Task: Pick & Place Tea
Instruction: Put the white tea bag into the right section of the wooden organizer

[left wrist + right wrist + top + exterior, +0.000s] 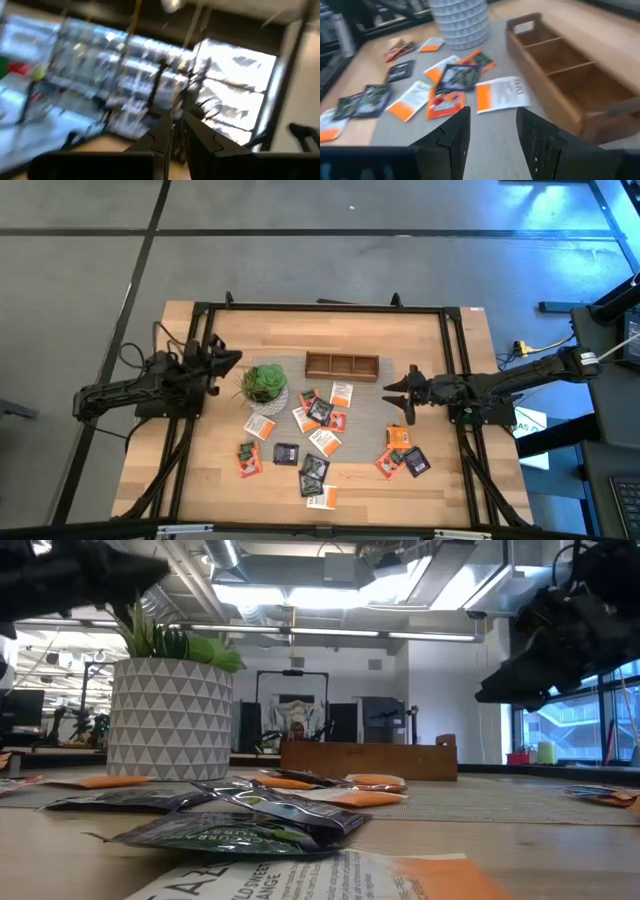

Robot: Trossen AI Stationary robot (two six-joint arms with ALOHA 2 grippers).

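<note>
Several flat tea sachets (315, 415), orange-red, dark with green, and white with orange, lie scattered on a grey mat, with a smaller group (402, 452) toward the right. In the right wrist view a white-and-orange sachet (502, 93) lies just ahead of the fingers. My right gripper (400, 395) (492, 125) hovers open above the mat, right of the sachets and near the wooden box (341, 366), holding nothing. My left gripper (232, 358) (177, 130) hangs shut in the air left of the potted plant (265, 385).
The three-compartment wooden box (560, 75) stands at the mat's far side, its compartments showing bare wood. The plant's patterned pot (170, 720) stands on the mat's left part. A black frame (455, 370) borders the table. Bare wood lies along the near edge (200, 480).
</note>
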